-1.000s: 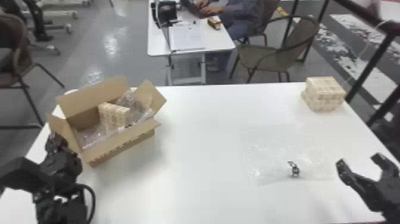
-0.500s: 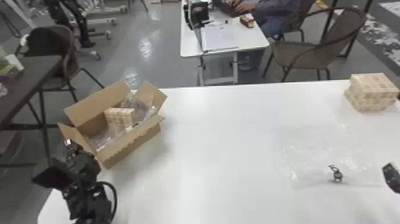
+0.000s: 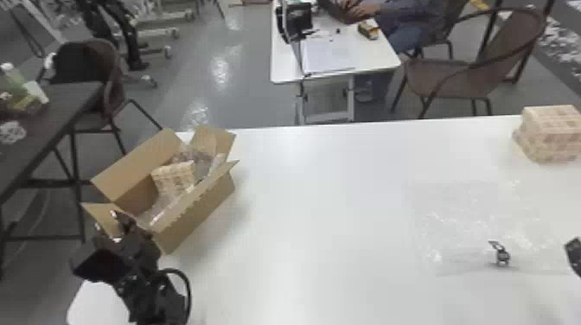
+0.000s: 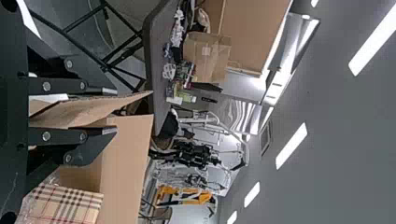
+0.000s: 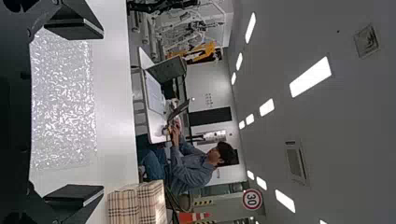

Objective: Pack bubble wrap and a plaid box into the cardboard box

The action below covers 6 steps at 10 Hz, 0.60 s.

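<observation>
The open cardboard box (image 3: 196, 214) stands at the table's left, holding a plaid box (image 3: 173, 177) and crumpled bubble wrap (image 3: 201, 162). My left gripper (image 3: 106, 221) is at its near-left flap. In the left wrist view the left gripper (image 4: 116, 111) is open, with a cardboard flap (image 4: 84, 109) running between its spread fingers. At the head view's right edge is my right gripper (image 3: 574, 255); in its wrist view the right gripper (image 5: 103, 112) is wide open over a flat bubble wrap sheet (image 5: 63, 100). More plaid boxes (image 3: 551, 134) sit at the far right.
A small dark object (image 3: 501, 256) shows at the near part of the bubble wrap sheet. The white table (image 3: 311, 216) has broad free room between the cardboard box and the sheet. Beyond its far edge stand a chair (image 3: 449, 78) and another white desk (image 3: 337, 56).
The head view has turned to the left, so the table's things appear farther right and a dark table came in at left. The left arm has moved sideways; the right arm looks about unmoved over the table.
</observation>
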Available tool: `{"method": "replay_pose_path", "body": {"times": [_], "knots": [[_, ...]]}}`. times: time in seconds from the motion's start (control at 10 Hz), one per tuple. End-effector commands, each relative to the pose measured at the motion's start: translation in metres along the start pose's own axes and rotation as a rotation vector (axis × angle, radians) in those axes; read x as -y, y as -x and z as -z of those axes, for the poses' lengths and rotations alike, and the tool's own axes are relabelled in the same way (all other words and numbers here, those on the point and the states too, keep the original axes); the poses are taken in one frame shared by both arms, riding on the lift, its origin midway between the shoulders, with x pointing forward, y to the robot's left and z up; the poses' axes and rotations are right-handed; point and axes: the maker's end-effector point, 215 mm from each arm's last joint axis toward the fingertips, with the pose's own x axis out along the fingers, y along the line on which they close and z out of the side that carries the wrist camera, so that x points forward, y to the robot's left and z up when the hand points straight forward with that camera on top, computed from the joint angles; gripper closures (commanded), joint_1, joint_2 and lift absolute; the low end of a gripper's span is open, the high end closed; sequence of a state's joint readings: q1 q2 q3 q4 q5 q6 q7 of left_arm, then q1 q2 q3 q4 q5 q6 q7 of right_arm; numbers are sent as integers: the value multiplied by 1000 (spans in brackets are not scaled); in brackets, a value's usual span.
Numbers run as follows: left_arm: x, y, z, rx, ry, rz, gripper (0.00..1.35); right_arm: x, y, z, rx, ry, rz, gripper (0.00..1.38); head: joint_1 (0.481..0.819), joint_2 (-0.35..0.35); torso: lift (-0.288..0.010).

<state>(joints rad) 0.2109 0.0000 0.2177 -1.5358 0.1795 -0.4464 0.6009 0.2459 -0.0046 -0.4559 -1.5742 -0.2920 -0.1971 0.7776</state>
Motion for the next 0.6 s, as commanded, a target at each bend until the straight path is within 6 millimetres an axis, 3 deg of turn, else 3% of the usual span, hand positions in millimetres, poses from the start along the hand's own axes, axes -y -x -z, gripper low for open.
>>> {"method": "replay_pose_path", "body": {"times": [0.0,0.2,0.5], "knots": [[1,5,-4,21,5,-6,312,0,0,1,-3,0,-1,128,695,171,-110],[8,16,-29,111,17,8,114,-1,-1,-2,1,7,-2,128,695,169,-110],[46,68,-63,194,78,140,107,-5,-2,-7,1,25,-9,128,695,130,-110]]}}
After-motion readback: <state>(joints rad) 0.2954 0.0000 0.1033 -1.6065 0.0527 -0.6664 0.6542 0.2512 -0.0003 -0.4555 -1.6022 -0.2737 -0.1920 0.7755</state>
